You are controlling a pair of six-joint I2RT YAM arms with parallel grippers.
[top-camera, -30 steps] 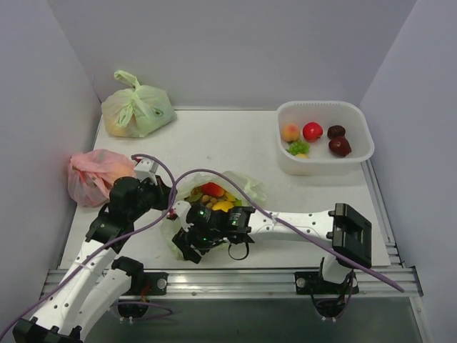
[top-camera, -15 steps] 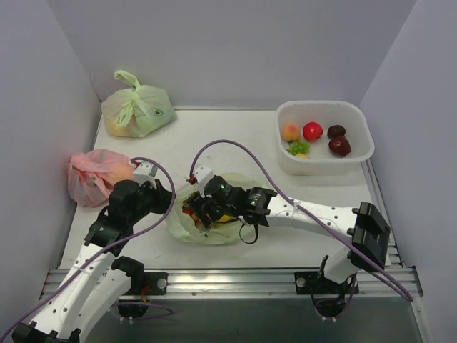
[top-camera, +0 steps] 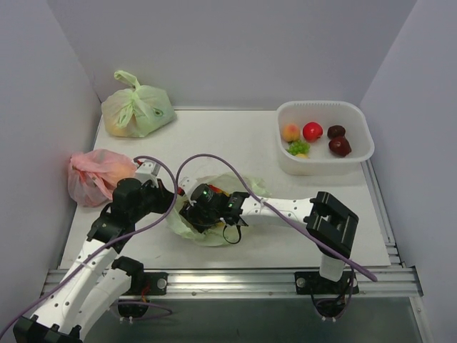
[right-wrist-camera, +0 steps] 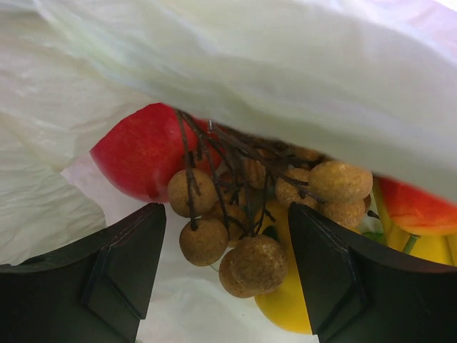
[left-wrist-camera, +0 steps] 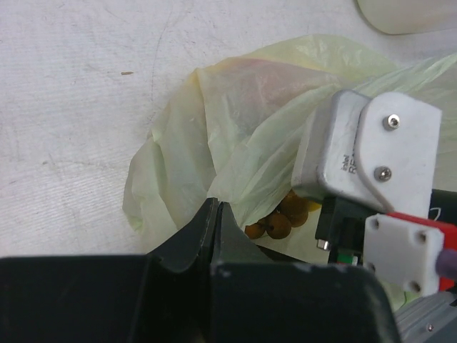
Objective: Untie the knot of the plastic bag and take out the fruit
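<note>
Right elbow pulled in, right tool (right-wrist-camera: 225, 236) spread by berry cluster (right-wrist-camera: 251, 266) in plastic bag (left-wrist-camera: 235, 121), left tool (left-wrist-camera: 216, 209) pinching bag

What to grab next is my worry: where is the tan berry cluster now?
In the right wrist view, the tan berry cluster sits inside the plastic bag, just ahead of the open right gripper, beside a red fruit.

Both arms have white links and black joint housings: left arm (top-camera: 71, 275), right arm (top-camera: 285, 209). A purple cable (top-camera: 211, 155) runs along each. Left hand (left-wrist-camera: 215, 206) has matte black, wedge-shaped fingers. Right hand (right-wrist-camera: 225, 218) is the same black. Behind it sit white plates (left-wrist-camera: 400, 153) with silver screws (left-wrist-camera: 390, 122), a grey block (left-wrist-camera: 335, 153) with small print, and a red insert (left-wrist-camera: 421, 229).
</note>
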